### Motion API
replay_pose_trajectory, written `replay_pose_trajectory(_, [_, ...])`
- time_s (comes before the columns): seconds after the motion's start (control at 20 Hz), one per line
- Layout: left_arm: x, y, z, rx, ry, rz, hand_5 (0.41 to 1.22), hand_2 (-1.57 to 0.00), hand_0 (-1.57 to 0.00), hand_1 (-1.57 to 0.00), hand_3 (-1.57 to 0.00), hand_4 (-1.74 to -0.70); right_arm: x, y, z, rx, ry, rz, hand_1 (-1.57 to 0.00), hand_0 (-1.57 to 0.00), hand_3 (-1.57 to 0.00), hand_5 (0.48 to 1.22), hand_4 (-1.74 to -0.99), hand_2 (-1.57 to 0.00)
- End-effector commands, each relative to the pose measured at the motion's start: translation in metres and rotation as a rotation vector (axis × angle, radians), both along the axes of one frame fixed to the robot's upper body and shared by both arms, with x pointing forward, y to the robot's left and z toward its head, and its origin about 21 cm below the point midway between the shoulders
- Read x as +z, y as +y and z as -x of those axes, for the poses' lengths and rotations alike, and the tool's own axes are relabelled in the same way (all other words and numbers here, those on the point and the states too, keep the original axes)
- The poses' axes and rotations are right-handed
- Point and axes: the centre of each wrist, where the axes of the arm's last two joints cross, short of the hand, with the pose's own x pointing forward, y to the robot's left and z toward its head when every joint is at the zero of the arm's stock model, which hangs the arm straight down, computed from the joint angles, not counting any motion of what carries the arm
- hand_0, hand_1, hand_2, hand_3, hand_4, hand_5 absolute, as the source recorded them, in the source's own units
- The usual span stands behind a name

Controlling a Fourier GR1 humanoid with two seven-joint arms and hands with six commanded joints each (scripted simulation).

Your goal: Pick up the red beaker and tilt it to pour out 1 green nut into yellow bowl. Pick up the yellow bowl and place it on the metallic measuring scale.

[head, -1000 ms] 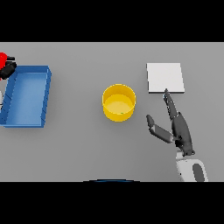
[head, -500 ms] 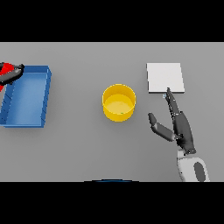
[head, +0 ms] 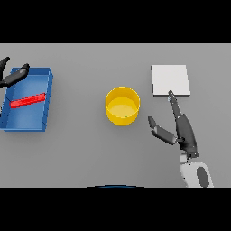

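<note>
Now we see the red beaker [head: 28, 100] lying flat inside the blue rectangular tray [head: 47, 101] at the desk's [head: 90, 153] left. Our left robot hand [head: 13, 76] hangs over the tray's far corner, fingers straight. The round yellow bowl [head: 122, 105] stands mid-desk, left of the square metallic measuring scale [head: 170, 80]. Our right robot hand [head: 180, 128] spreads open beside the bowl.

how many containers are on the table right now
2: a yellow bowl near the middle of the table, and a blue bin at the left side with a red object lying inside it. Nothing seems hidden behind them.
</note>
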Motion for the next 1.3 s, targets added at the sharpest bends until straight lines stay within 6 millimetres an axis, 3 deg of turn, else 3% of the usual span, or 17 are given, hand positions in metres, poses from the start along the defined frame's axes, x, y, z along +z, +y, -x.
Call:
replay_pose_trajectory(0.0, [0.000,0.000,0.003,-0.014,-0.028,0.017,0.635,-0.04,-0.05,-0.05,-0.05,-0.78,0.002,-0.002,-0.002,0.024,-0.001,0.028,0.00,0.00,0.00,0.638,-1.115,0.00])
replay_pose_trajectory(0.1, [0.001,-0.004,0.005,-0.021,-0.054,0.056,0.652,-0.03,-0.03,-0.03,-0.03,-0.79,0.010,-0.003,-0.010,0.134,-0.035,0.094,0.00,0.00,0.00,0.662,-1.080,0.00])
replay_pose_trajectory(0.2, [0.002,-0.007,0.005,-0.027,-0.064,0.077,0.661,-0.02,-0.02,-0.02,-0.02,-0.80,0.019,-0.006,-0.022,0.200,-0.027,0.248,0.00,0.00,0.00,0.662,-1.103,0.00])
replay_pose_trajectory(0.4, [-0.003,-0.012,0.006,-0.030,-0.051,0.092,0.683,-0.01,-0.01,-0.01,-0.01,-0.81,0.038,0.006,-0.043,0.333,-0.087,0.568,0.00,0.00,0.00,0.626,-1.137,0.00])
replay_pose_trajectory(0.6, [-0.005,-0.012,0.006,-0.029,-0.044,0.097,0.688,0.00,0.00,0.00,0.00,-0.81,0.052,0.020,-0.063,0.507,-0.138,0.810,0.00,0.00,0.00,0.635,-1.157,0.00])
replay_pose_trajectory(0.8, [-0.004,-0.003,0.006,-0.025,-0.032,0.092,0.691,0.00,0.00,0.00,0.00,-0.80,0.053,0.035,-0.081,0.636,-0.155,0.984,0.00,0.00,0.00,0.643,-1.161,0.00])
replay_pose_trajectory(1.0, [0.004,-0.005,0.007,-0.031,-0.049,0.102,0.695,0.00,0.00,0.00,0.00,-0.81,0.048,0.050,-0.093,0.758,-0.146,1.059,0.00,0.00,0.00,0.642,-1.156,0.00])
replay_pose_trajectory(1.25, [-0.001,-0.005,0.008,-0.028,-0.046,0.096,0.701,0.00,0.00,0.00,0.00,-0.81,0.045,0.070,-0.109,0.856,-0.095,1.164,0.00,0.00,0.00,0.663,-1.159,0.00])
